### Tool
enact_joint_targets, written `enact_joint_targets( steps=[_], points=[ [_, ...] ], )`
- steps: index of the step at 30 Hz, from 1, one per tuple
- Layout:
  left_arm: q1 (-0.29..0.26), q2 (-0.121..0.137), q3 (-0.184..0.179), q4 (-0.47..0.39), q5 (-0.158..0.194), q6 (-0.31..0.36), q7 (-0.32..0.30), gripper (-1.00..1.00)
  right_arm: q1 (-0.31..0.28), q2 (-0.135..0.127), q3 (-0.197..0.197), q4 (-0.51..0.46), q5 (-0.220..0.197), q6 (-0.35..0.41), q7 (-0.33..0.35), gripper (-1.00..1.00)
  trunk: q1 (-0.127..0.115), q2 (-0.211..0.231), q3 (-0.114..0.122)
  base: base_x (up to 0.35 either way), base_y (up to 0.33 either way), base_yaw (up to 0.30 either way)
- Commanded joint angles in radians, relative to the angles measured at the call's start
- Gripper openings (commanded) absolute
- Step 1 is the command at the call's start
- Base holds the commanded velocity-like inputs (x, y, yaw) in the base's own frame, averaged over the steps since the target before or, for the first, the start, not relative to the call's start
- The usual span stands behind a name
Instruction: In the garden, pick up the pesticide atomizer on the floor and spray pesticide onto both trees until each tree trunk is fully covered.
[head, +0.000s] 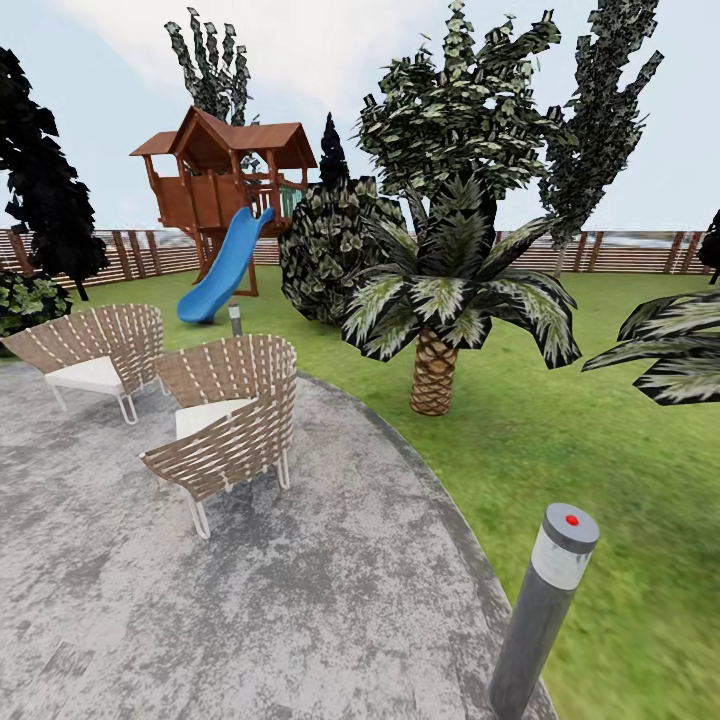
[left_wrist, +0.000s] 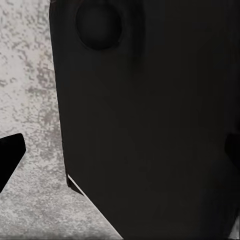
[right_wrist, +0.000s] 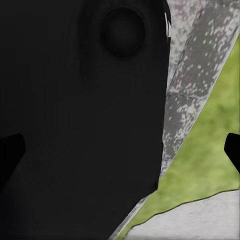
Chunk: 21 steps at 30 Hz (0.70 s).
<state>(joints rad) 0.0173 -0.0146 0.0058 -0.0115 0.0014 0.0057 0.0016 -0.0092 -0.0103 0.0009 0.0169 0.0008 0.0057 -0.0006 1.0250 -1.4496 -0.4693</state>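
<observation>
Left pincer (left_wrist: 120, 152) spread wide, tips at opposite edges of its wrist view, nothing held. Right pincer (right_wrist: 120, 152) the same, wide and empty, over the line where paving meets grass.

Judged as very early in the task: nothing picked up, nothing sprayed, all steps left. Whereabouts of the atomizer: cannot tell from these views. Still to find it on the floor, grasp it, then reach both trees and cover each trunk. Leafy canopy (head: 460, 110) standing behind a palm (head: 440, 300), its trunk hidden; cannot tell whether one of the two trees.

Lawn (head: 600, 430) wide and green, running to a brown slat fence (head: 620, 252) at the back. Grey mottled paving (head: 300, 600) underfoot, flat, curving into the grass. Play tower (head: 225, 175) with a blue slide (head: 222, 265) far off on the left. Two woven chairs (head: 235, 415) on the paving, near each other. Bollard lamp (head: 545, 610) with a red dot close by at the paving's edge, likely an obstacle when driving onto the grass.
</observation>
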Motion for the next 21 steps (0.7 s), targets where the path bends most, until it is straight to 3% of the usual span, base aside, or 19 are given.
enact_joint_targets(
  steps=[1,4,5,9,10,13,17,21],
  points=[
    [0.002,-0.006,0.001,-0.007,0.001,0.001,0.000,1.00,-0.001,0.001,0.001,0.001,0.001,-0.001,0.000,1.00,0.000,0.000,-0.001,0.000,0.000,0.000],
    [0.004,-0.016,-0.001,-0.024,0.001,0.000,-0.002,1.00,-0.001,0.004,0.000,0.001,-0.003,-0.018,0.001,1.00,0.000,0.000,-0.001,0.000,0.000,0.000],
    [0.004,-0.019,-0.004,-0.081,0.000,-0.020,-0.004,1.00,-0.002,0.008,0.000,0.000,-0.003,-0.102,0.002,1.00,0.000,0.000,-0.001,0.000,0.000,0.000],
    [0.004,-0.020,-0.005,-0.151,-0.001,-0.131,-0.004,1.00,-0.003,0.011,-0.001,-0.013,-0.006,-0.172,0.001,1.00,0.000,0.000,-0.001,0.000,0.000,0.000],
    [0.004,-0.020,-0.005,-0.200,-0.001,-0.185,-0.003,1.00,-0.004,0.013,-0.001,-0.046,-0.006,-0.216,0.000,1.00,0.000,0.000,-0.001,0.000,0.000,0.000],
    [0.004,-0.020,-0.006,-0.328,0.000,-0.265,-0.002,1.00,-0.006,0.016,0.000,-0.166,-0.006,-0.283,0.000,1.00,0.000,0.000,-0.001,0.000,0.000,0.000],
    [0.004,-0.021,-0.005,-0.453,0.003,-0.310,-0.002,1.00,-0.007,0.017,-0.001,-0.312,-0.007,-0.320,-0.001,1.00,0.000,0.000,-0.001,0.000,0.000,0.000],
    [0.004,-0.017,-0.002,-0.464,0.004,-0.322,-0.002,1.00,-0.008,0.017,-0.001,-0.349,-0.007,-0.329,-0.001,1.00,0.000,0.000,-0.001,0.000,0.000,0.000]
  ],
)
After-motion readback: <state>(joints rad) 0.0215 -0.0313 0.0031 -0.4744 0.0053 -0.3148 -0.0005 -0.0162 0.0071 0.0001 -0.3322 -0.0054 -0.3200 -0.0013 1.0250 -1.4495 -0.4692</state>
